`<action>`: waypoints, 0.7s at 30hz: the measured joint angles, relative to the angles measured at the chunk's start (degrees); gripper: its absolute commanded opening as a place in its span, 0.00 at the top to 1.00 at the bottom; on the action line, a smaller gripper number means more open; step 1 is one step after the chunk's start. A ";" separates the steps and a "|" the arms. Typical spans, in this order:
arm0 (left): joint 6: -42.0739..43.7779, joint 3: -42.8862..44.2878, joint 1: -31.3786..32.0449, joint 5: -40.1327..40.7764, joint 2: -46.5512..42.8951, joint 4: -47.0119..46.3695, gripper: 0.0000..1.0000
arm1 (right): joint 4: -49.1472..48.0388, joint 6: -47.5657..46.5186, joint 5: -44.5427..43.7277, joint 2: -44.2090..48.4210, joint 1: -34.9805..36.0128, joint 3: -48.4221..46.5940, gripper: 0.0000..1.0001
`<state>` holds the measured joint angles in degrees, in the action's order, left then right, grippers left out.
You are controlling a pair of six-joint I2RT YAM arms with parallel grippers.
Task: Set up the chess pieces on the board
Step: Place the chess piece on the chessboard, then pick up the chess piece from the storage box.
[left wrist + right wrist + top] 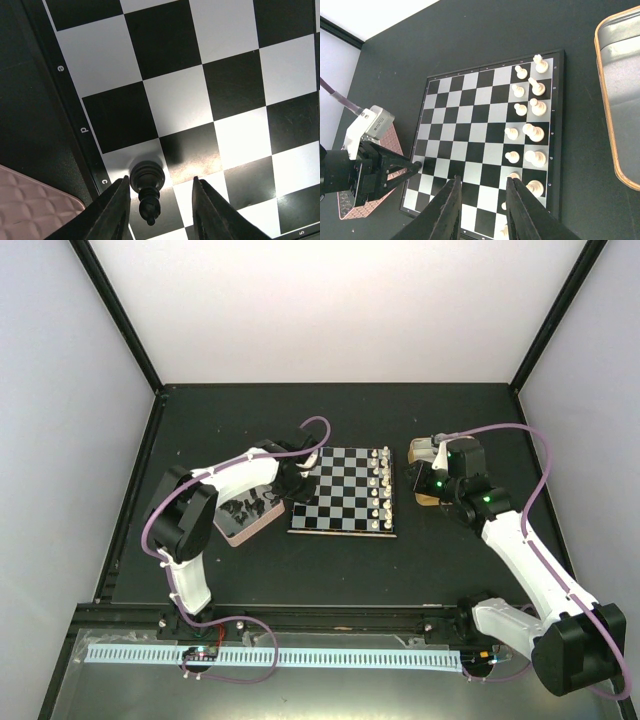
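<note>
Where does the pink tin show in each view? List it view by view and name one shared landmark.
Top external: pink tin just left of the chessboard.
Left wrist: bottom-left corner, beside the chessboard's edge.
Right wrist: lower left, left of the chessboard.
Shared landmark: the chessboard.

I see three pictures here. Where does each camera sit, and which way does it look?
Top external: above and behind, looking down on the board; left arm and right arm show.
Left wrist: on the left arm, looking down past the left hand at a black piece near the board's edge.
Right wrist: on the right arm, looking across the board past the right hand.
Shared: top and right wrist both show the white pieces.
</note>
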<state>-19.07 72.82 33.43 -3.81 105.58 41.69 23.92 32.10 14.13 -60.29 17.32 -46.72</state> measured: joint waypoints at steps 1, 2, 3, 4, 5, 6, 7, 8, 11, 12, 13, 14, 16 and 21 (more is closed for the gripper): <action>0.00 0.00 -0.04 0.02 -0.02 0.02 0.60 | 0.00 0.02 0.00 0.00 0.00 0.00 0.74; 0.00 0.00 -0.09 0.04 -0.09 0.04 0.60 | 0.00 0.04 0.00 0.00 0.00 0.00 0.74; 0.00 0.00 -0.11 0.09 -0.17 0.04 0.59 | 0.00 0.09 0.00 0.00 0.00 0.00 0.74; 0.00 0.00 -0.13 0.17 -0.39 0.07 0.59 | 0.00 0.15 0.00 0.02 0.00 0.00 0.74; 0.00 0.00 -0.26 0.24 -0.61 0.09 0.58 | 0.00 0.17 0.00 0.02 0.00 0.00 0.74; 0.00 0.00 -0.39 0.50 -0.96 0.15 0.57 | 0.00 0.20 0.00 0.02 0.00 0.00 0.74; 0.00 0.02 -0.44 0.81 -1.46 0.24 0.57 | 0.00 0.22 0.00 0.02 0.00 0.00 0.74; -0.02 0.02 -0.55 1.09 -2.19 0.33 0.56 | 0.00 0.22 0.00 0.04 0.00 0.00 0.74; -0.28 0.00 -1.09 2.27 -4.98 0.39 0.52 | 0.00 0.28 0.00 0.07 0.00 0.00 0.74; -0.59 -0.09 -1.44 2.86 -6.60 0.31 0.51 | 0.00 0.35 0.00 0.11 0.00 0.00 0.74; -1.01 -0.28 -1.77 3.72 -8.26 0.26 0.49 | 0.00 0.37 0.00 0.13 0.00 0.00 0.74; -1.42 -0.68 -2.19 4.52 -10.01 0.15 0.48 | 0.00 0.37 0.00 0.15 0.00 0.00 0.74; -2.62 -2.27 -3.21 6.73 -14.21 -0.15 0.45 | 0.00 0.39 0.00 0.15 0.00 0.00 0.74; -6.14 -9.73 -6.82 11.96 -23.45 -0.90 0.40 | -0.07 0.66 0.22 0.13 0.00 0.00 0.74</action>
<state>-25.21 63.09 26.61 8.14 82.13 40.80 23.86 32.75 14.35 -60.16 17.32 -46.72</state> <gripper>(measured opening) 0.593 0.262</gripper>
